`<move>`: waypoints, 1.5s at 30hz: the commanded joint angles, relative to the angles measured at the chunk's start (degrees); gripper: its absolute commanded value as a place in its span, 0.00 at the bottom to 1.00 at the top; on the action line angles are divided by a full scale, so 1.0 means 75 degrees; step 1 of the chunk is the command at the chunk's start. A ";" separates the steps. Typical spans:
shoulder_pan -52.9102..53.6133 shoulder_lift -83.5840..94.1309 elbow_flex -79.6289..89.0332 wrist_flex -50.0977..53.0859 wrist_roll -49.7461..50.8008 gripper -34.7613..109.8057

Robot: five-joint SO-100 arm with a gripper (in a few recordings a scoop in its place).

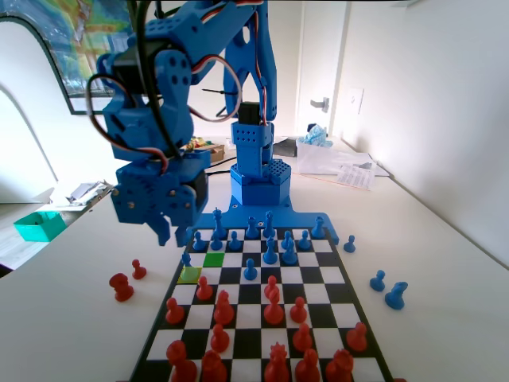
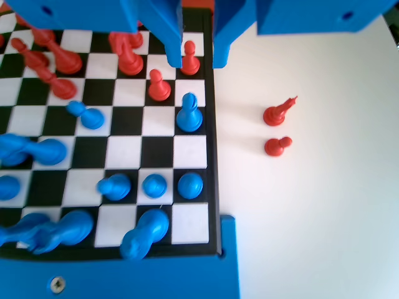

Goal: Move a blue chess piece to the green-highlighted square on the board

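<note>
Blue arm is folded forward over the board [image 1: 262, 318], at its left side in the fixed view. Its gripper [image 1: 176, 235] hangs above the left edge, jaws narrowly parted, empty. The blue chess piece [image 1: 186, 259] stands at that edge, beside the green-highlighted square [image 1: 213, 259].

The board [image 1: 262, 318] was chequered in black and white squares with a dark border. One square near its left edge in the fixed view was pure green [image 1: 213, 259], and the one just nearer the camera was yellowish lime [image 1: 190, 274]. Blue pieces stood at the far end, red pieces at the near end. The blue chess piece [image 2: 189, 114] was solid blue. The gripper [image 1: 171, 231] was blue plastic. The worktop [image 1: 445, 270] was plain white, with two red pieces [image 1: 127, 280] beside the board's left edge.
</note>
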 commanded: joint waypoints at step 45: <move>-0.0152 -0.0492 0.0527 -0.1031 0.0082 0.32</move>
